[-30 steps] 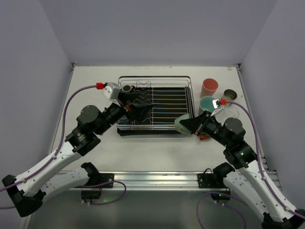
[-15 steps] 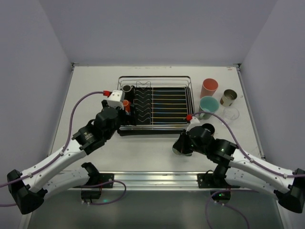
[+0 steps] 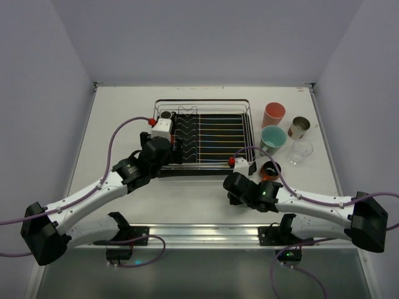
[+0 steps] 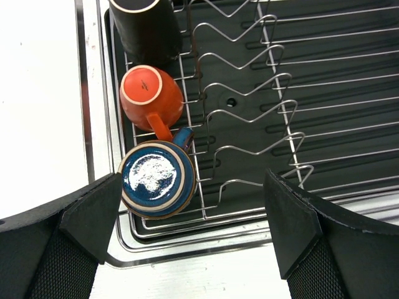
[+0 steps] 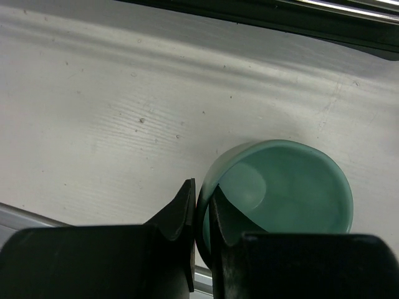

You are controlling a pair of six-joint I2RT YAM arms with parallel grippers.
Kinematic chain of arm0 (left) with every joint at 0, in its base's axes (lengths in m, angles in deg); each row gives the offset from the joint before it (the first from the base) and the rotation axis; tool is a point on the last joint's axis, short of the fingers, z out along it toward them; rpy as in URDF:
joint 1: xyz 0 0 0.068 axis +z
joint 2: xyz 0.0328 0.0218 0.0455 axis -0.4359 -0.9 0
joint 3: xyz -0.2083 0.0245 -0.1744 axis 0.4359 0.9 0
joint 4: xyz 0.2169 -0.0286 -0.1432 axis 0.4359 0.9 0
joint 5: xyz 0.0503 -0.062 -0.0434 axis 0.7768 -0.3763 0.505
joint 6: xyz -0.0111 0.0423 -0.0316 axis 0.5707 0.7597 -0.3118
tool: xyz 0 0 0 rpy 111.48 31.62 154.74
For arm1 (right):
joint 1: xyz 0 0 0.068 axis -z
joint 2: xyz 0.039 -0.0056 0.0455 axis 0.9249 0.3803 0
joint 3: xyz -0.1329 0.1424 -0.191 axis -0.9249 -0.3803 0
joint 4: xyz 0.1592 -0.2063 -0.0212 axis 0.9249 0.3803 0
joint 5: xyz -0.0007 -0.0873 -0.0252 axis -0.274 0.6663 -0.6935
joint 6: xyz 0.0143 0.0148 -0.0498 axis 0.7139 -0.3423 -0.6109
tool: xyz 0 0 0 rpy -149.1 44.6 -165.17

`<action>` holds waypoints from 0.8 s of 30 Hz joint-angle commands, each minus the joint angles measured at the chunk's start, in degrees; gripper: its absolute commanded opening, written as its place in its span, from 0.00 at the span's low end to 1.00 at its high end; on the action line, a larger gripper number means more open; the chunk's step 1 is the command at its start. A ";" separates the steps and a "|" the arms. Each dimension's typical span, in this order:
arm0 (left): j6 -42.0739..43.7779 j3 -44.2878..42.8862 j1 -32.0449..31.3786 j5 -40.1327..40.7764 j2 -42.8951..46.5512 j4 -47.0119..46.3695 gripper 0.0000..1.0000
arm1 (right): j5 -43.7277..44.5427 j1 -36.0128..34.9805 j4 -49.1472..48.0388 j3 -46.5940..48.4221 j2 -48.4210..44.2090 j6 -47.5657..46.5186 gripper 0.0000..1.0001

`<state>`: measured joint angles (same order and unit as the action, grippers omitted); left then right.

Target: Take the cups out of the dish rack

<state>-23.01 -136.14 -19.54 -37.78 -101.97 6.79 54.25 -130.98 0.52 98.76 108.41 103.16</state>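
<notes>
Where right tool [image 5: 201, 192] pinches, cup [image 5: 293, 187] hides.

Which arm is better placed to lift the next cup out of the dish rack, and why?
Left. The left hand is open above the dish rack, over the blue cup. The right hand is shut on the rim of a green cup over the table, outside the rack.

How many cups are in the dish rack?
3, all down the dish rack's left side: a black cup at the far end, an orange mug in the middle, a blue mug nearest. The left gripper may hide more.
</notes>
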 commanded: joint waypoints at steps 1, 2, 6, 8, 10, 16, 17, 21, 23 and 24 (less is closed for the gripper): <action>-0.12 -3.22 0.65 4.55 -2.82 -0.71 0.99 | 6.59 -1.26 -0.96 2.21 2.17 2.15 0.02; -0.12 -3.31 0.74 5.07 -3.36 -0.71 0.98 | 6.85 -1.27 -0.87 2.30 2.79 2.15 0.03; -0.21 -3.75 1.09 4.99 -5.21 -0.62 0.96 | 6.94 -1.97 -1.14 2.12 5.00 2.85 0.18; -0.21 -4.28 1.18 4.38 -5.99 -0.79 0.94 | 6.85 -2.32 -1.40 1.86 4.74 2.94 0.27; -0.38 -4.98 1.18 4.20 -6.87 -0.10 0.92 | 6.94 -2.59 -1.23 1.86 3.69 3.20 0.34; -0.91 -4.02 1.18 7.35 -6.44 1.14 0.92 | 6.50 -2.68 -1.05 0.89 -2.64 2.76 0.58; -1.00 -3.75 1.18 7.88 -6.18 1.14 0.92 | 6.33 -2.68 -1.05 0.81 -3.08 2.68 0.59; -1.35 -2.79 1.18 9.47 -5.83 0.70 0.93 | 5.89 -2.68 -0.70 0.98 -4.32 2.50 0.59; -1.35 -2.43 1.18 9.82 -6.09 0.44 0.93 | 5.80 -2.68 -0.35 1.16 -4.67 2.59 0.59; -1.26 -2.35 1.18 9.82 -6.35 0.44 0.93 | 5.80 -2.85 -0.17 1.24 -4.93 2.67 0.59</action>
<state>-23.04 -138.65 -18.78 -31.83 -109.03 7.77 57.62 -133.29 0.37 100.07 104.65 104.71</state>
